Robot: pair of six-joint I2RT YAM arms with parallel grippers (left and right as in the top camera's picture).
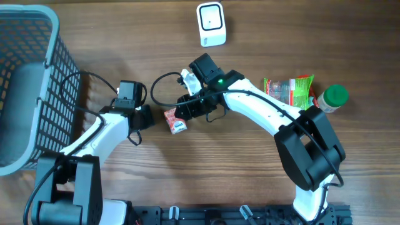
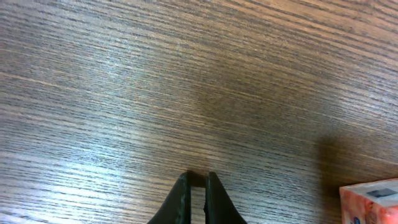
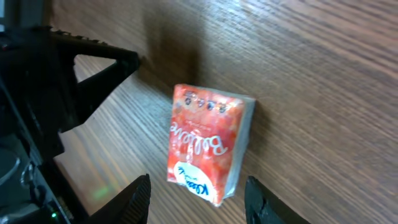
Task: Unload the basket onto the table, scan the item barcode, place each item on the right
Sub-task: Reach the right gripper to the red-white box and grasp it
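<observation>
Right tool point(image 3: 198, 180) released, angled low, straddling tissue packet point(image 3: 208, 140) (flat on table point(image 3: 323, 74)); left tool point(image 2: 198, 179) clenched nearby

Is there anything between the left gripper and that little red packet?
No. In the left wrist view, only bare wooden table lies between the shut left gripper and the small red-orange tissue packet.

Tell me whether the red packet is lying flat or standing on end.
Lying flat: the red packet rests on the table with its broad printed face up.
</observation>
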